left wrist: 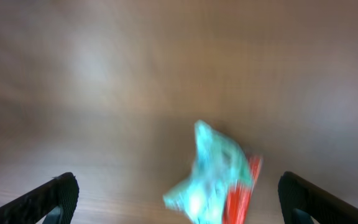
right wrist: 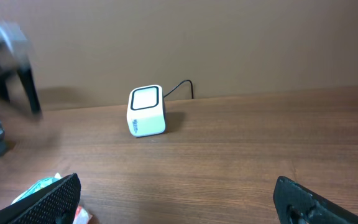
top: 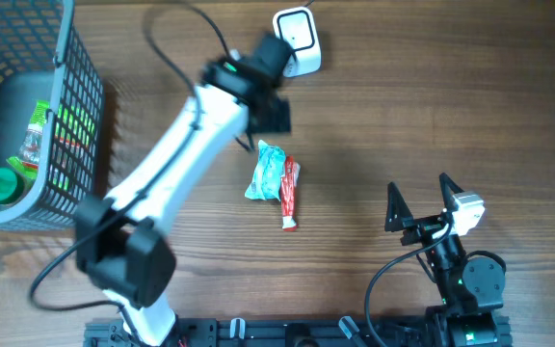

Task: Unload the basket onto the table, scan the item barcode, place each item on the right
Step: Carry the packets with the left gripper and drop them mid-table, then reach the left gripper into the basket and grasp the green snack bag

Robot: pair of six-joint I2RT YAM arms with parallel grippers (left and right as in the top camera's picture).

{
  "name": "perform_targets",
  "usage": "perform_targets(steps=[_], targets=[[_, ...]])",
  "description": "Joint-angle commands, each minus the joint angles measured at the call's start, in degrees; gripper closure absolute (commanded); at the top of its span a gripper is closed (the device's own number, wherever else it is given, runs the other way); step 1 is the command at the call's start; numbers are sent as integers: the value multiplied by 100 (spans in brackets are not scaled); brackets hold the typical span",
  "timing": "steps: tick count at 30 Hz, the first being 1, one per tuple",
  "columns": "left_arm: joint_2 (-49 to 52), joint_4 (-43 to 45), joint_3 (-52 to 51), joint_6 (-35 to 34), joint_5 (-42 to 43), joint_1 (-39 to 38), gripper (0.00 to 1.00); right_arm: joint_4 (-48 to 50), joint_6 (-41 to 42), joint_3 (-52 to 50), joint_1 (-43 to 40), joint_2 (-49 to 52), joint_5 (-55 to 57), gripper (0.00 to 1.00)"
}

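Closest to you, the right gripper [top: 420,198] sits well above the near right part of the counter [top: 470,96]. Its jaws are spread wide and hold nothing. Its own camera shows both fingertips [right wrist: 55,196] at the lower corners with bare wood between them.

Further in, near the middle of the counter, the item lies flat. It is a crumpled teal packet [top: 266,173] with a separate red item against its right side, and neither gripper is touching it. You cannot read a barcode on it in any view.

Just beyond the packet, the left gripper [top: 270,114] hangs above the counter at the end of the long white arm. In its wrist view, which is blurred, the jaws stand fully apart and empty, with the packet below and between them.

Farthest back sits the small white scanner [top: 297,40] with its dark-framed window, a black cable [top: 186,24] trailing behind it.

Off to your far left, a wire basket [top: 75,116] holds green items, among them a green-capped bottle [top: 0,185].
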Motion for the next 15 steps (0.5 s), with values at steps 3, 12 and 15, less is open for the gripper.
perform_targets(steps=[3, 12, 15], targets=[[-1097, 229, 1696, 179, -1196, 1843, 0, 33, 37, -4, 11, -15, 96, 0], [-905, 560, 1705, 772, -782, 5021, 0, 33, 37, -4, 11, -15, 96, 0], [-546, 481, 1703, 1034, -350, 5663, 0, 33, 39, -4, 11, -15, 96, 0]])
